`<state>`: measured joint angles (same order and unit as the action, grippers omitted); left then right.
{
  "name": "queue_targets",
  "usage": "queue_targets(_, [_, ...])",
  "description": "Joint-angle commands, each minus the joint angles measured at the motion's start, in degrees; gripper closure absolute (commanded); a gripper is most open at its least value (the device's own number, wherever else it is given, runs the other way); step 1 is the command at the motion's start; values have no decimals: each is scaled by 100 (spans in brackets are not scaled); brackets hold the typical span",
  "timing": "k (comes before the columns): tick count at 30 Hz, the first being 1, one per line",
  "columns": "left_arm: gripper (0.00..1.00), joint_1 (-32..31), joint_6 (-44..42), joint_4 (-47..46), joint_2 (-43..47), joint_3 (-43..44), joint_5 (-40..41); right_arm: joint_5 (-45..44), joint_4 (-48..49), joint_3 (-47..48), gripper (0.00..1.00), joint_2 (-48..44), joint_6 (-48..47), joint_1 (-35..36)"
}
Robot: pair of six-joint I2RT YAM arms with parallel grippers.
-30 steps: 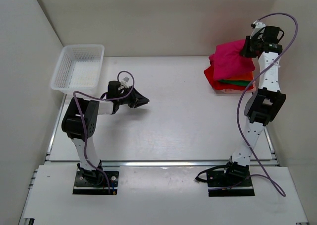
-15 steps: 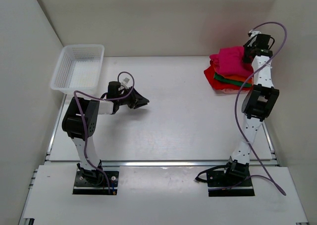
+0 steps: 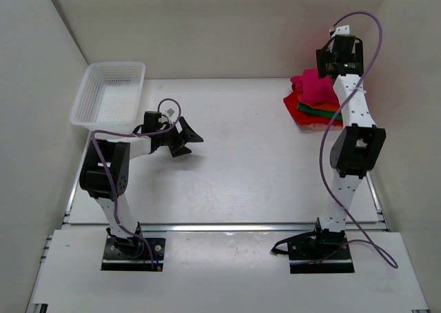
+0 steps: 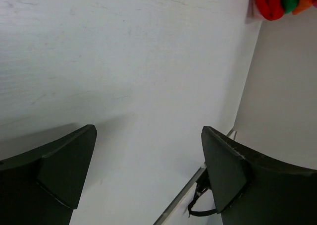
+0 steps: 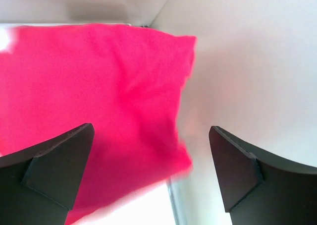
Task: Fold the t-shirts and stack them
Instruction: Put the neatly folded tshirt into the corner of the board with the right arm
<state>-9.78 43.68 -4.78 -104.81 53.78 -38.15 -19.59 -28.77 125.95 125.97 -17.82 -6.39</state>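
The right gripper [image 5: 151, 131] is seen with its jaws spread wide and nothing between them. It is held above the magenta shirt [image 5: 89, 86], apart from the cloth, close to the back wall at the far right corner of the table [image 3: 255, 161]. That shirt lies folded as the top layer of the stack of shirts [image 3: 318, 107]; beneath it, green, red and orange layers can be made out at the stack's near edge.

The left gripper [image 4: 148, 130] is likewise spread wide and empty. It is held low over the bare table, just beside the white basket [image 3: 110, 96] and well apart from the stack. No loose shirt is seen on the table or in the basket.

The step in hand is judged to be the setting down of the top shirt, with the grip given up. The stacking appears nearly or wholly finished. For the next move, the right arm would need to be drawn straight up and back, so that the top layer is not snagged or the pile dragged askew.

No brand, label or readable writing can be made out in any view.
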Motion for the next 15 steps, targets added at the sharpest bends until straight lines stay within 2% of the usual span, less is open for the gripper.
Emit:
queue_targets(1, [1,274,-771,950,488,168,-114,-90,503,-891,1,-2071,655,191])
queue_targets(3, [1,372,-1105,1477,654,229,-79,139,908,-2218,1,-2810,772,419])
queue_targets(6, [2,328,-1493,2065,1102,291,342,-123,813,-2951,1,-3446,903,1069])
queue_targets(9, [1,144,-2056,2778,1665,449,904,-299,285,-3731,1,-3833,1333,1919])
queue_targets(10, [1,100,-2213,2824,1979,441,1123,-456,267,-3927,0,-4052,1386,2097])
queue_targets(12, [1,108,-2381,2929,2499,265,1423,-615,390,-4917,1,-4518,1727,2676])
queue_targets(15, [2,266,-2531,2921,3466,-148,1713,-38,496,-5929,1,-5196,2317,3142])
